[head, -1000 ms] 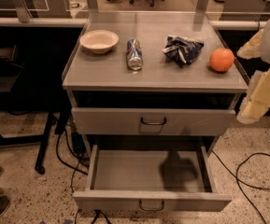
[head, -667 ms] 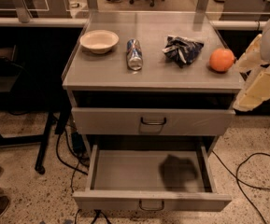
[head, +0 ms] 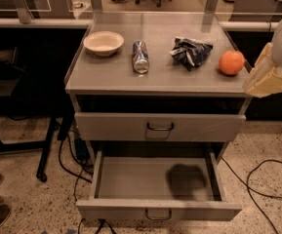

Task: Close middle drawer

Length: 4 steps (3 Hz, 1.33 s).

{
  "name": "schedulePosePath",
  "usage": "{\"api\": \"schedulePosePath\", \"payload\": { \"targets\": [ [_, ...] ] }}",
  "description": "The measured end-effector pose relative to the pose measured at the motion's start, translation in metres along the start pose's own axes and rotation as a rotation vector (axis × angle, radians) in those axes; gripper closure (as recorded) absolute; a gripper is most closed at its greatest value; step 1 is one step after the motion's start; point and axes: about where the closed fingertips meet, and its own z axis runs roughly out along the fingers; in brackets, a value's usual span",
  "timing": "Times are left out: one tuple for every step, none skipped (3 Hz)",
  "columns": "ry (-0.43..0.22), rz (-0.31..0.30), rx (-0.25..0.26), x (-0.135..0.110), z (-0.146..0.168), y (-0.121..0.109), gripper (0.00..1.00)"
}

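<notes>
While it stands open, low-fronted grey middle drawer [head: 155, 186], gripper [head: 270, 77] far right

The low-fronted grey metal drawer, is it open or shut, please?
Open: the low-fronted grey metal drawer is pulled far out, its bare inside showing. The pincer hangs beside the grey cabinet's right edge.
</notes>
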Motion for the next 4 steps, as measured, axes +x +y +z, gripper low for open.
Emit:
{"api": "schedulePosePath", "payload": {
  "targets": [
    [0.0,0.0,0.001,0.0,0.0,0.0,1.0],
    [0.0,0.0,0.001,0.0,0.0,0.0,1.0],
    [0.027,0.021,-0.002,0.011,-0.001,0.002,1.0],
    [0.053,0.074,-0.023,0.039,0.022,0.023,1.0]
  ]
}}
